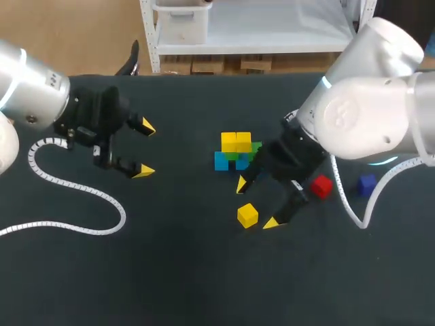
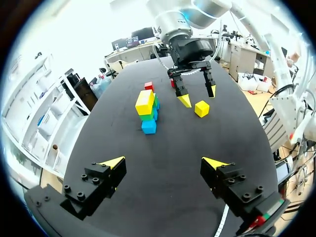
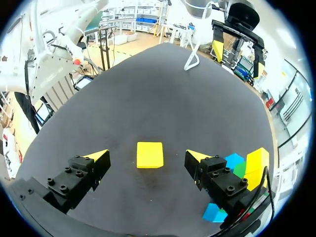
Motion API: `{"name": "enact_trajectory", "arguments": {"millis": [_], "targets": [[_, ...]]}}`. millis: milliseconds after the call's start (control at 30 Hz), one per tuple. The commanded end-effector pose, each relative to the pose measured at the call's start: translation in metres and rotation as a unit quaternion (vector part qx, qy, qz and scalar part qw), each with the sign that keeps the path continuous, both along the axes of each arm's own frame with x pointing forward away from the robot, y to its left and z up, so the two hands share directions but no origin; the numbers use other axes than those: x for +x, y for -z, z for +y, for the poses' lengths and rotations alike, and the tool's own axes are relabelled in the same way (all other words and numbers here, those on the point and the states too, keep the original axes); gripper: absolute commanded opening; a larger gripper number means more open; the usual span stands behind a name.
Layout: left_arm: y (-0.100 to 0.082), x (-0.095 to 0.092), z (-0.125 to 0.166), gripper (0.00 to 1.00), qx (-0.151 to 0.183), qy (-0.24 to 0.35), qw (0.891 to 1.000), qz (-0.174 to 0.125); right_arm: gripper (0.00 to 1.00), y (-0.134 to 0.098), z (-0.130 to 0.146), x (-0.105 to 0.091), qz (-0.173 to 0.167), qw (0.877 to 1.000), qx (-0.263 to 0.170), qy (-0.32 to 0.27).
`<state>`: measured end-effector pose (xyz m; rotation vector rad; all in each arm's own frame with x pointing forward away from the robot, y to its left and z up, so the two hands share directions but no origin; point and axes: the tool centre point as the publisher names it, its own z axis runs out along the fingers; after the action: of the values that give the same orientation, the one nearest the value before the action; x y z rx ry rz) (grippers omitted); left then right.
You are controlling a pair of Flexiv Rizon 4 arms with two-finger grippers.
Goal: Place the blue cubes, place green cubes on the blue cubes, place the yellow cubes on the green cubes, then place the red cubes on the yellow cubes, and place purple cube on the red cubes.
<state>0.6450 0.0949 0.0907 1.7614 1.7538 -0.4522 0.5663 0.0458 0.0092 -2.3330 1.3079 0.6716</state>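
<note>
Sitting nearest the robot on the black table (image 1: 170,272), the loose yellow cube (image 1: 247,215) rests flat on one face, turned a little askew to the table's edges. The right gripper (image 1: 256,203) hangs over it with its fingers spread wide. In the right wrist view the cube lies between the two yellow tips, and neither tip touches it.

Just beyond, under the right arm, a red cube (image 1: 321,186) sits on the table. A dark blue-violet cube (image 1: 368,183) sits near it, further to the right and apart.

Further back stands the stack (image 1: 234,153). It has blue cubes (image 1: 221,161) at the bottom, green cubes (image 1: 253,147) on them, and two yellow cubes (image 1: 236,141) side by side on top. Its long axis runs across the table from the left arm's side to the right arm's. The right gripper's inner finger is just beside it.

Well apart to the left, the left gripper (image 1: 144,149) hovers above bare table, pointing toward the stack, fingers parted and holding nothing.
</note>
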Motion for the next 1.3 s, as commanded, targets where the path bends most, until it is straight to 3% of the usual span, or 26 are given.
{"name": "enact_trajectory", "arguments": {"millis": [33,500,600,733,1100,1233,1300], "targets": [[0.001,-0.001,0.001,1.0,-0.002,0.0,1.0,-0.001,1.0,0.003,-0.001,-0.002,0.001,1.0,-0.003,0.005],[0.001,-0.001,0.001,1.0,-0.002,0.0,1.0,-0.001,1.0,0.009,0.001,0.005,0.012,1.0,-0.012,0.005],[0.001,-0.001,0.001,1.0,-0.002,0.0,1.0,-0.001,0.69,0.011,0.001,0.006,0.013,1.0,-0.014,0.005],[0.001,-0.001,0.001,1.0,-0.002,0.0,1.0,-0.001,0.5,0.013,0.001,0.005,0.015,1.0,-0.017,0.004],[0.001,-0.001,0.001,1.0,-0.002,0.0,1.0,-0.001,0.46,0.017,0.007,0.002,0.021,1.0,-0.018,-0.005],[0.001,-0.001,0.001,1.0,-0.002,0.0,1.0,-0.001,0.26,0.016,0.006,0.002,0.022,1.0,-0.019,-0.005],[0.001,-0.001,0.001,1.0,-0.002,0.0,1.0,-0.001,0.06,0.015,0.005,0.003,0.021,1.0,-0.02,-0.003]]}}
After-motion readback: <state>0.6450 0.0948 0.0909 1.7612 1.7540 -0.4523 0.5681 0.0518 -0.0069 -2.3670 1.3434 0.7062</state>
